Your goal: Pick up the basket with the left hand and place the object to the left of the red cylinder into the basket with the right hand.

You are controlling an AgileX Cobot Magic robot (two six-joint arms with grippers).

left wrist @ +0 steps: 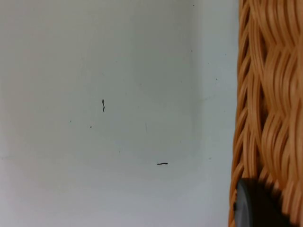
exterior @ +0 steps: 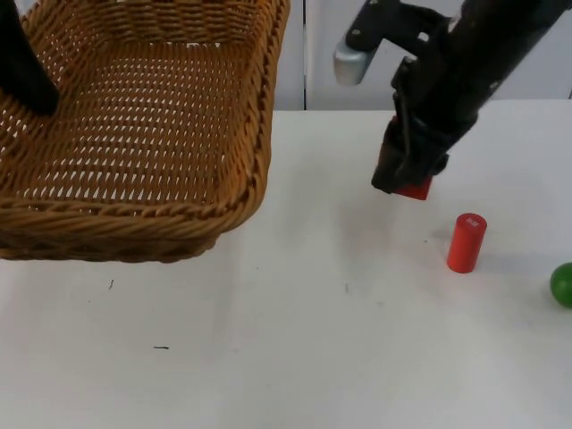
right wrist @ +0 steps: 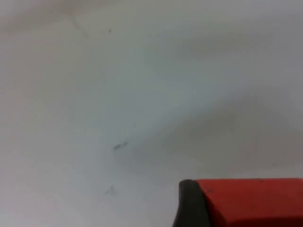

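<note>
Nearest the lens, held off the table (exterior: 295, 357) at the left: wicker basket (exterior: 143, 134), tilted, casting a shadow beneath, open side up. Left gripper (exterior: 27, 76) at the basket's far left wall, a black finger down inside against the weave; in the left wrist view the rim (left wrist: 267, 94) running beside a black fingertip (left wrist: 253, 205), pressed to the wicker, so clamped on the basket. Right of the basket, well apart: right gripper (exterior: 404, 179) low over the table, closed on a red block (exterior: 415, 189), only its lower edge peeping out below the fingers in the top view; in the right wrist view the block (right wrist: 251, 201) sitting against a black fingertip (right wrist: 189, 205), white table behind. Whether lifted or touching the surface, cannot tell. Just beyond, right and nearer: red cylinder (exterior: 466, 242), upright, apart from the block. Farther right at the edge: green ball (exterior: 562, 284), partly cut off. Behind, grey wall (exterior: 313, 45). Few small dark marks (left wrist: 162, 163) on the table.
</note>
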